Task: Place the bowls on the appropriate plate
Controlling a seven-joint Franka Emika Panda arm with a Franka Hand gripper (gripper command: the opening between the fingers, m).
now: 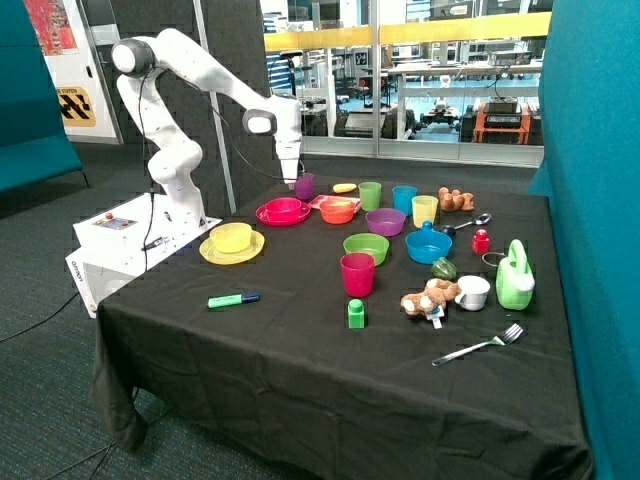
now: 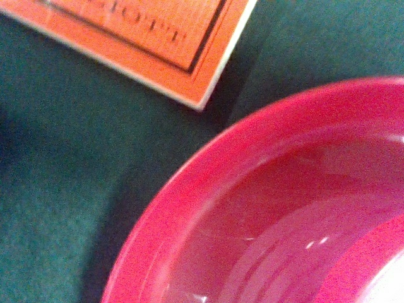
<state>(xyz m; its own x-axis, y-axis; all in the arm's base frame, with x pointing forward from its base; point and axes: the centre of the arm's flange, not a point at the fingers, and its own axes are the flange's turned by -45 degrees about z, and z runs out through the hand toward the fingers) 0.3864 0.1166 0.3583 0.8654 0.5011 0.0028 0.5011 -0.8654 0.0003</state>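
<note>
Beneath tool (image 1: 290, 178), pink-red bowl (image 1: 284, 209)

The gripper (image 1: 291, 172) sits low behind the pink-red bowl (image 1: 283, 209), its fingertips too small to make out. In the wrist view, that bowl (image 2: 278, 208) is blurred and cut off by the frame edge. An orange card (image 2: 158, 44) is also cropped, its lettering unreadable.

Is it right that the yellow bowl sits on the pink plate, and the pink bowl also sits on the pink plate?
Not quite. The outside view shows the yellow bowl on the yellow plate, not the pink one. The pink bowl does sit on the pink plate.
</note>
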